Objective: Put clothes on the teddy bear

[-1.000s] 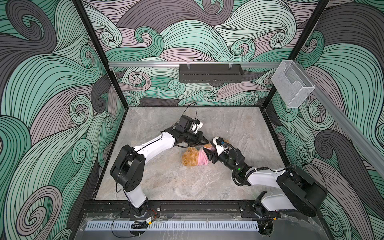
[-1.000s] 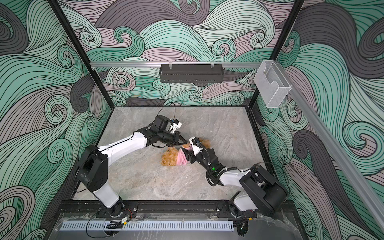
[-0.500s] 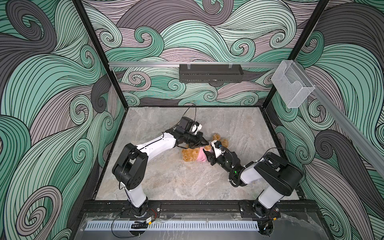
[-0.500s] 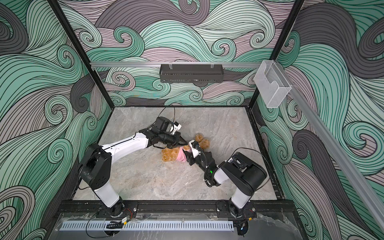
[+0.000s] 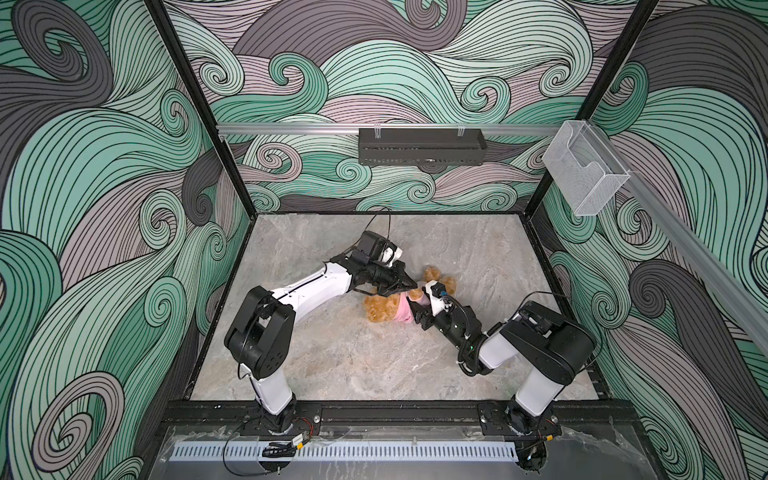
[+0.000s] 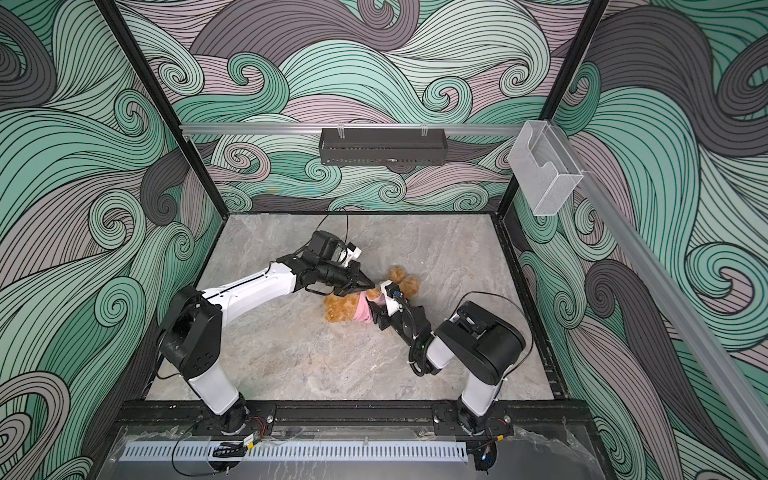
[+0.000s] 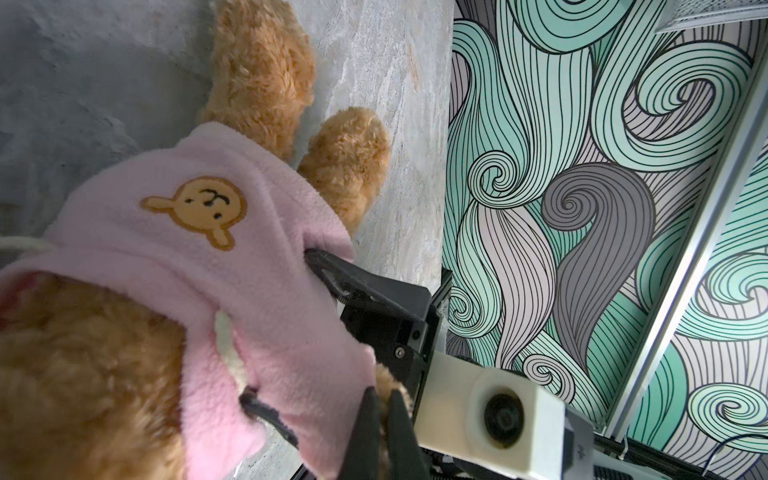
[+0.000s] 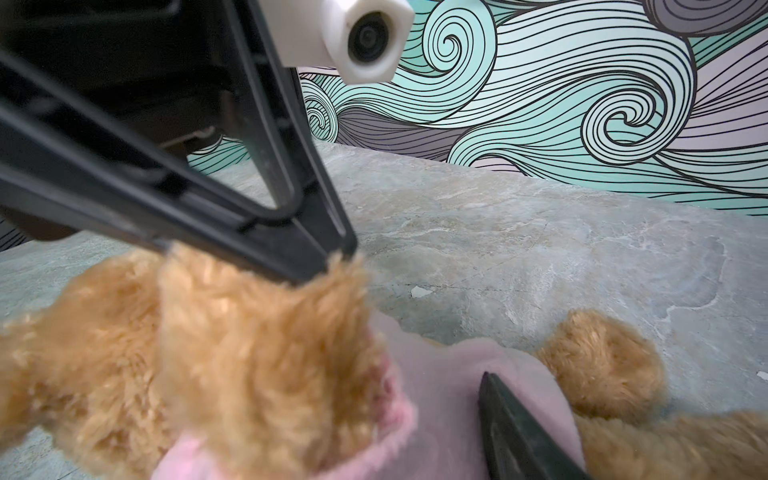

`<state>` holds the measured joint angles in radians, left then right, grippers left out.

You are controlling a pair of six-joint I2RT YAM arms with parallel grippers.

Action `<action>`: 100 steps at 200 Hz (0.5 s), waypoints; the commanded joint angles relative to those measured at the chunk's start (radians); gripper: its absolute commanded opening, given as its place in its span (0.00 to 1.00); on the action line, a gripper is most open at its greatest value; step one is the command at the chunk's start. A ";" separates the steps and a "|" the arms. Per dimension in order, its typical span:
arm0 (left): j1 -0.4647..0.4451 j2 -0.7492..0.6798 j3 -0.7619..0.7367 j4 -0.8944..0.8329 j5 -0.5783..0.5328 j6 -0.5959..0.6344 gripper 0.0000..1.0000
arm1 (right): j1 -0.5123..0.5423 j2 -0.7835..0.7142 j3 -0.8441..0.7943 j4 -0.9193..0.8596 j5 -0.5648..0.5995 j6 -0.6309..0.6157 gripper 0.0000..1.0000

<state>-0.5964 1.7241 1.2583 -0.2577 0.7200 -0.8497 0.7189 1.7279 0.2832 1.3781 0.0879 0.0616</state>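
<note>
While the teddy bear (image 5: 379, 308) lies at the frame's centre, the left gripper (image 8: 328, 262) pinches its fur; the right gripper (image 7: 277, 330) has its fingers spread inside the pink garment (image 7: 124, 249).

Soft, even light keeps both top views bright and sharp, with faint shadows on the table (image 5: 357, 365), while the right wrist view blurs the near teddy bear (image 8: 232, 357) and bows the wall (image 8: 582, 83) at its edges.
</note>
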 commanded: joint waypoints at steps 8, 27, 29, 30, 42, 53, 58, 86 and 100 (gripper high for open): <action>0.012 -0.086 0.088 -0.057 0.064 0.113 0.00 | -0.019 -0.002 -0.038 -0.246 0.063 -0.009 0.71; 0.018 -0.086 0.065 -0.068 0.052 0.150 0.00 | -0.027 -0.031 -0.041 -0.264 0.042 -0.015 0.74; 0.018 -0.086 0.064 -0.068 0.051 0.153 0.00 | -0.027 -0.036 -0.041 -0.265 0.036 -0.016 0.74; 0.018 -0.085 0.062 -0.068 0.049 0.157 0.00 | -0.028 -0.038 -0.041 -0.266 0.033 -0.017 0.75; 0.026 -0.080 0.045 -0.063 0.033 0.181 0.00 | -0.031 -0.075 -0.041 -0.284 -0.012 -0.019 0.77; 0.044 -0.068 0.036 -0.053 0.035 0.192 0.00 | -0.033 -0.134 -0.031 -0.336 -0.066 -0.019 0.79; 0.054 -0.061 0.036 -0.052 0.034 0.202 0.00 | -0.033 -0.162 -0.019 -0.373 -0.091 -0.020 0.80; 0.122 -0.027 0.080 -0.069 0.001 0.278 0.00 | -0.033 -0.349 0.056 -0.626 -0.201 -0.042 0.84; 0.146 -0.002 0.122 -0.104 -0.017 0.326 0.00 | -0.035 -0.435 0.080 -0.706 -0.209 -0.054 0.86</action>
<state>-0.5022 1.7176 1.2823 -0.3336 0.7177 -0.6376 0.6930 1.4025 0.3206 0.9318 -0.0513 0.0376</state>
